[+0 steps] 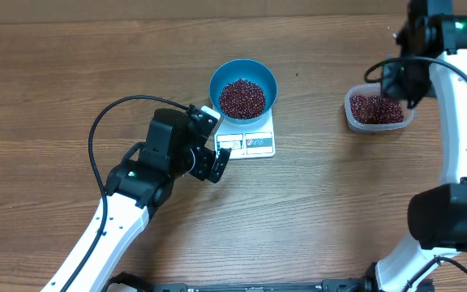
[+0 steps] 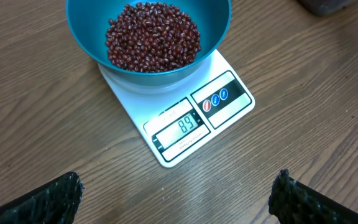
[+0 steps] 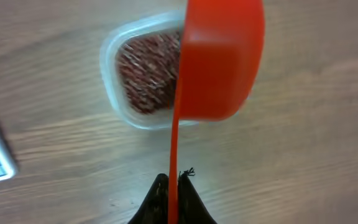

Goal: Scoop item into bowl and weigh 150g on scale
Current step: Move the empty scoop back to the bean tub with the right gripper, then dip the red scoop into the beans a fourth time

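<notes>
Beans (image 1: 242,98), dark red and loosely heaped, fill the bottom of the bright-blue bowl (image 1: 217,79). The bowl sits on the far end of the white scale (image 1: 254,146), mid-way across the wooden table (image 1: 55,73). Only the left wrist view comes close enough to read the scale's display (image 2: 190,126), which shows 89 beside a panel of three small round marks. That view also frames the left gripper (image 2: 179,204), its two dark fingertips (image 2: 55,199) spread wide at the bottom corners with nothing between them. From overhead, this gripper lies just beside the scale's left edge, at the display end. More beans lie in a clear plastic tub (image 1: 379,109), well to the right of the scale. The right gripper (image 3: 168,199) shows plainly in the right wrist view, pinched tight on the thin handle of an orange-red scoop (image 3: 219,62). The scoop's cup hangs above the tub with its back to the camera, hiding any contents. Overhead, the arm's dark wrist covers the tub's far right corner, and the scoop cannot be made out.
</notes>
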{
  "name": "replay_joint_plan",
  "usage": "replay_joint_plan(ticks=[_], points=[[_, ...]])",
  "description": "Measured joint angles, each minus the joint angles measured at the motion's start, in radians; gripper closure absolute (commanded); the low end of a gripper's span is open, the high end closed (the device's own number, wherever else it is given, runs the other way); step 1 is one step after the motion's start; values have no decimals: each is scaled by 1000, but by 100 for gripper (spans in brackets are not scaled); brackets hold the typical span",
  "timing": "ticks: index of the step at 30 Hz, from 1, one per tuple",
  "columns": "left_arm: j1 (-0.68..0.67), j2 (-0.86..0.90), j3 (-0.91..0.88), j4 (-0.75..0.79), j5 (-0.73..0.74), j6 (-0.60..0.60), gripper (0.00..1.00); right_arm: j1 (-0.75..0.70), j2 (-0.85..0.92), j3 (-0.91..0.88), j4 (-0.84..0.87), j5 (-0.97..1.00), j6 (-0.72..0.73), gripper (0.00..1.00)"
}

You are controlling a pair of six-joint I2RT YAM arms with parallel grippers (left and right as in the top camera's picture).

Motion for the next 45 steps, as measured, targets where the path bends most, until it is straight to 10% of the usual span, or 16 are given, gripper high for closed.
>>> replay_joint_plan(ticks=[45], points=[[0,0,0,0,0,0,1,-39,216,-184,188,-21,-84,96]])
